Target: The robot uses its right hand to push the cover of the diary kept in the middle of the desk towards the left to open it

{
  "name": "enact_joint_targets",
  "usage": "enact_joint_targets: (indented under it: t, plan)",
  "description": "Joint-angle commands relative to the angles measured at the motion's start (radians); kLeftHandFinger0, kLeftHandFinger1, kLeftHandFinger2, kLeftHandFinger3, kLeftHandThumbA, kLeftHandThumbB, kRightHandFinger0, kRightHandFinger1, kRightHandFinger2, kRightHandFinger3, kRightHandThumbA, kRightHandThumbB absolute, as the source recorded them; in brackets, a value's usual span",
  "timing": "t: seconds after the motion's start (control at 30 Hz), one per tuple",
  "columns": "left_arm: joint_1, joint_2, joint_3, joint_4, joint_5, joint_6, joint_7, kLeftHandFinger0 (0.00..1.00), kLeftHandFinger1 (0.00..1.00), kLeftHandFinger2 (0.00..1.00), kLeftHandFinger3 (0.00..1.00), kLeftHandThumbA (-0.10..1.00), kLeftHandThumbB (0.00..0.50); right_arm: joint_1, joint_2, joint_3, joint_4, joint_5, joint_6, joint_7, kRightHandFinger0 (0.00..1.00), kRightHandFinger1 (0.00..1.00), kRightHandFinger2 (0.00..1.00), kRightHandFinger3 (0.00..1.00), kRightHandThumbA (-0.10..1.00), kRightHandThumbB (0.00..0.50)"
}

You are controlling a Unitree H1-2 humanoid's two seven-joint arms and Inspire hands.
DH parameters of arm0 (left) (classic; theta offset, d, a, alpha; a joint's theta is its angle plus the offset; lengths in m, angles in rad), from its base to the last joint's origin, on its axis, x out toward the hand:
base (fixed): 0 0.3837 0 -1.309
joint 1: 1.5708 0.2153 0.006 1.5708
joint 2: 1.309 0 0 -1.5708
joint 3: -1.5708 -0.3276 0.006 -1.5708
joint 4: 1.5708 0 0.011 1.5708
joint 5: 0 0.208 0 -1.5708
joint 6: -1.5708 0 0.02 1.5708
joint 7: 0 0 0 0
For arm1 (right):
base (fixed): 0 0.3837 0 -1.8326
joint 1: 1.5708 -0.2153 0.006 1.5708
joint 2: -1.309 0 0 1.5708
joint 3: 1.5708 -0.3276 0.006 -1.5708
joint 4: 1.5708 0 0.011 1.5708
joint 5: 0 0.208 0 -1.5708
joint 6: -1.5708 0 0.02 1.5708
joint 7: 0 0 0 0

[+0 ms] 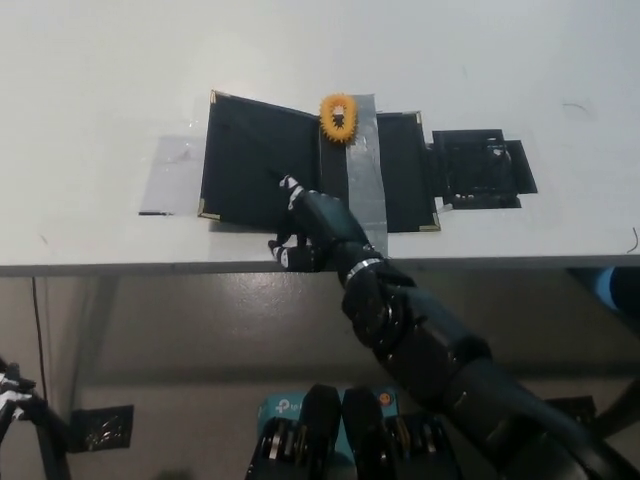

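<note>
Right hand (306, 225) is reaching nearly level over the diary's (318, 172) cover (255, 160), fingers loosely spread, not gripping anything. Arm reaches up from the lower right over the desk (90, 90) edge. Diary sits mid-desk, cover folded over to the left. Left hand (10, 385) barely shows bottom-left, can't tell its state.

No text, label or number can be read anywhere in view except "tp" on the teal box at the bottom.

One head camera looks steeply down on the desk (100, 60) from above.
</note>
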Motion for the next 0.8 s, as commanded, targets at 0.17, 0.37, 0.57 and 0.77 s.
enact_joint_targets:
  t: [0.17, 0.37, 0.57, 0.77]
  plan:
    - [0.003, 0.017, -0.002, -0.047, 0.012, 0.017, -0.002, 0.33, 0.39, 0.20, 0.35, 0.59, 0.500, 0.066, 0.089, 0.071, 0.033, -0.094, -0.031, 0.100, 0.52, 0.60, 0.75, 1.00, 1.00, 0.451]
    - [0.019, 0.012, 0.007, -0.038, 0.001, 0.007, -0.004, 0.32, 0.38, 0.18, 0.36, 0.58, 0.500, 0.044, 0.045, 0.043, -0.019, -0.110, 0.010, 0.085, 0.00, 0.05, 0.27, 1.00, 1.00, 0.409]
    - [0.038, 0.000, 0.014, -0.025, -0.004, -0.023, -0.004, 0.32, 0.38, 0.19, 0.37, 0.58, 0.500, 0.012, -0.014, -0.004, -0.110, -0.074, 0.008, 0.154, 0.68, 0.71, 0.82, 1.00, 1.00, 0.370]
    - [0.051, 0.011, 0.020, -0.028, 0.001, -0.031, -0.005, 0.35, 0.40, 0.23, 0.41, 0.60, 0.500, 0.011, -0.081, -0.268, -0.484, 0.238, 0.256, 0.394, 1.00, 1.00, 1.00, 1.00, 1.00, 0.296]
